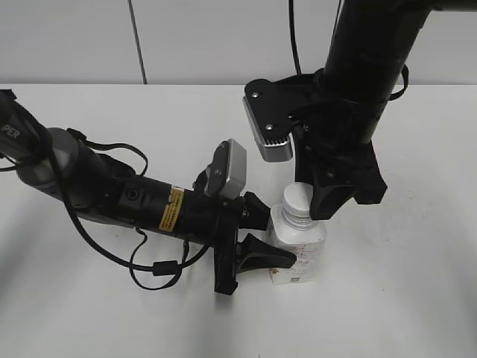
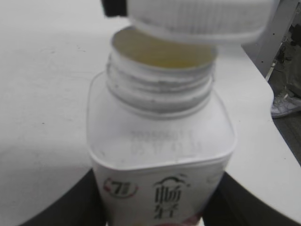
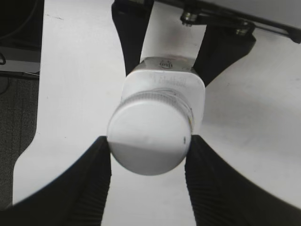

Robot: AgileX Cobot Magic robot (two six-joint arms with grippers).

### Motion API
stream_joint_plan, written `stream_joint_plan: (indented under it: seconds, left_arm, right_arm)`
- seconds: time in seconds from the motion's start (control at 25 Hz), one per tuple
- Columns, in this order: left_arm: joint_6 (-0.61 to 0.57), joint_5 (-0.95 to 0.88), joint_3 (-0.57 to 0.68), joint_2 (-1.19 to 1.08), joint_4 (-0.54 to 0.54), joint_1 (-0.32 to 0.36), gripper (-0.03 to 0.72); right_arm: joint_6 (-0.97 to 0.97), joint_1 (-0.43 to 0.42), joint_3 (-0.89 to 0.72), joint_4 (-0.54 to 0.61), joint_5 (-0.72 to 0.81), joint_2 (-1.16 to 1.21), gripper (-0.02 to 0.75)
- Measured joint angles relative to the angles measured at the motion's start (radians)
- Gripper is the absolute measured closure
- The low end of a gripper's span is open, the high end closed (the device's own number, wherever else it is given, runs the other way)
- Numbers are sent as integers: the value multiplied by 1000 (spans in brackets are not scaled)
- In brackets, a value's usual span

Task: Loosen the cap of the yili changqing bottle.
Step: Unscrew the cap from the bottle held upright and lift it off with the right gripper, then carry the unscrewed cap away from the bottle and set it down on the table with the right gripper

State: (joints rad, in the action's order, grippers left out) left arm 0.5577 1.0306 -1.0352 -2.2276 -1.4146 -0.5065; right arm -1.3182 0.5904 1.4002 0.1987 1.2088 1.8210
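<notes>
The yili changqing bottle [image 1: 297,246] stood upright on the white table [image 1: 417,283], its lower body clamped between the fingers of the left gripper [image 1: 267,240], which reached in level from the left and was closed on it. The right gripper [image 3: 149,157] came down from above with its ribbed fingers [image 3: 96,183] pressed against opposite sides of the cap [image 3: 149,141] — closed on it. In the left wrist view the cap [image 2: 197,19] sat lifted clear of the threaded neck [image 2: 160,89], a gap showing between them, the bottle's mouth open beneath — the cap was off the threads, displaced slightly to one side. The bottle's label [image 2: 164,197] carried dark printed characters.
</notes>
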Motion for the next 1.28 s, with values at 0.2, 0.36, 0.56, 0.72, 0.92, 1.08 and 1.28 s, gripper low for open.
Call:
stream_joint_plan:
  seconds: [0.2, 0.36, 0.56, 0.72, 0.92, 1.08, 1.28]
  left_arm:
    - [0, 0, 0, 0, -1, 0, 340]
    - [0, 0, 0, 0, -1, 0, 340]
    - [0, 0, 0, 0, -1, 0, 340]
    - [0, 0, 0, 0, -1, 0, 340]
    - [0, 0, 0, 0, -1, 0, 341]
    - [0, 0, 0, 0, -1, 0, 341]
    - [0, 0, 0, 0, -1, 0, 341]
  right_arm:
    - [37, 0, 0, 0, 0, -27, 350]
    - [304, 0, 1, -37, 2, -55, 350]
    - [866, 0, 11, -130, 5, -79, 351]
    - [1255, 0, 11, -149, 6, -81, 351]
    - [1480, 0, 11, -149, 6, -81, 351]
    - [1498, 0, 11, -155, 7, -86, 351]
    - [1478, -24, 11, -169, 8, -103, 351]
